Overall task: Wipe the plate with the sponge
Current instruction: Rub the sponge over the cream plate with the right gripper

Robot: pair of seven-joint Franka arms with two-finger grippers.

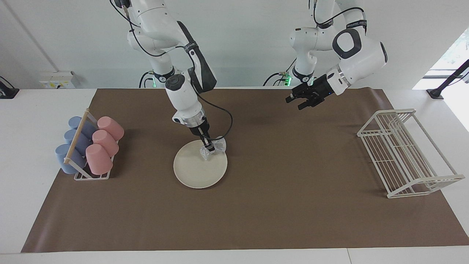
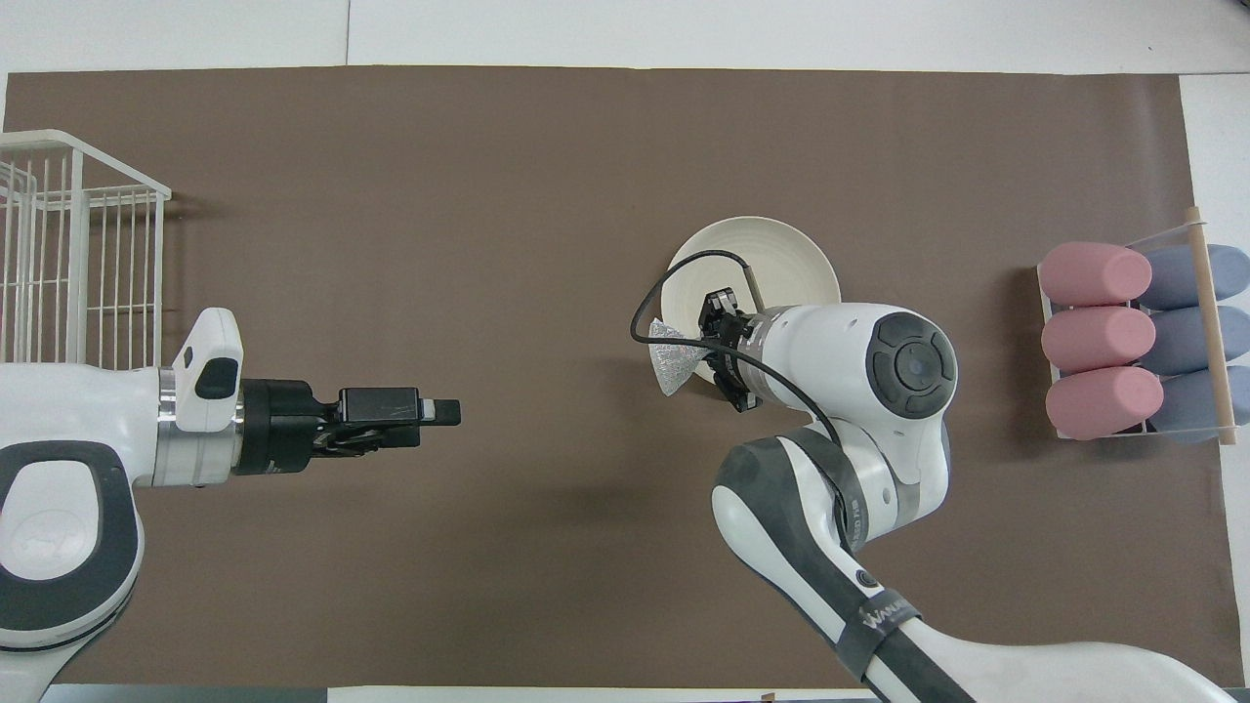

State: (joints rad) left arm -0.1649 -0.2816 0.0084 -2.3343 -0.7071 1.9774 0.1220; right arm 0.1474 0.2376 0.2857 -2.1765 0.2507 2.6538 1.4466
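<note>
The cream-white plate [image 1: 198, 170] [image 2: 781, 256] lies flat on the brown mat, somewhat toward the right arm's end of the table. My right gripper [image 1: 210, 148] [image 2: 705, 348] points down over the plate's rim nearest the robots and is shut on the silvery, wrinkly sponge [image 1: 218, 145] [image 2: 672, 358]. The sponge hangs at that rim, partly over the plate and partly past its edge; I cannot tell whether it touches. My left gripper [image 1: 297, 103] [image 2: 444, 412] hovers open and holds nothing, above the mat toward the left arm's end.
A small rack [image 1: 91, 176] [image 2: 1207, 293] holding pink and blue cups lying on their sides sits at the right arm's end. A white wire rack [image 1: 403, 154] [image 2: 78, 273] stands at the left arm's end. The brown mat [image 1: 278, 205] covers most of the table.
</note>
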